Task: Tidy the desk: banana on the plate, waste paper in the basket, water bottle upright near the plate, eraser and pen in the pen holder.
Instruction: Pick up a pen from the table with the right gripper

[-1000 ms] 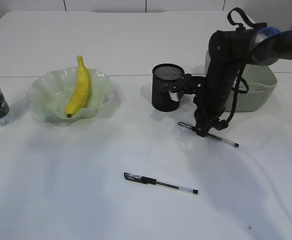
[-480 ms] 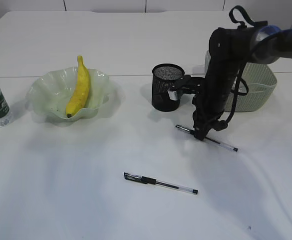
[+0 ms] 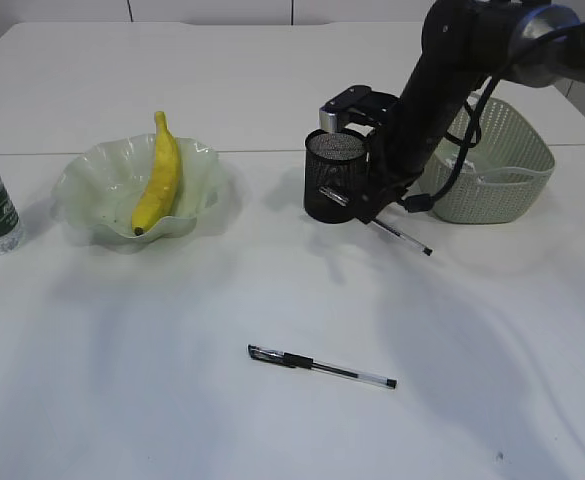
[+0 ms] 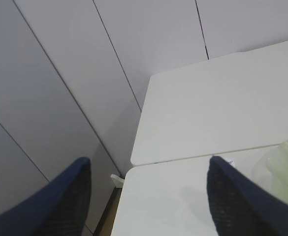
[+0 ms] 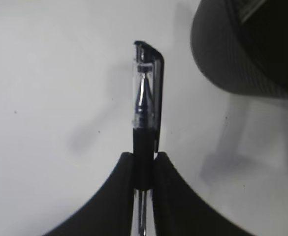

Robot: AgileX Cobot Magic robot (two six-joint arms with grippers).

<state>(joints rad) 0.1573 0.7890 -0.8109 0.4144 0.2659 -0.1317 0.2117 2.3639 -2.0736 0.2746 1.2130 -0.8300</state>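
- Exterior: right gripper (image 3: 370, 212) pinches a pen (image 3: 404, 235), held aslant off the table beside the pen holder (image 3: 334, 175). Second pen (image 3: 321, 366) lies flat, well apart.
- Left wrist: left gripper (image 4: 146, 196) spread, empty, off at the table edge.
- Right wrist: fingers (image 5: 171, 194) clamp the grip sleeve under the cap. Light, stiff, slick plastic; likely to pivot, so hold near the middle.

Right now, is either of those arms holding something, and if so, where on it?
Yes. The right end effector pinches a pen on its dark grip section, below the capped end, beside the pen holder. The left end effector stands open, holding nothing.
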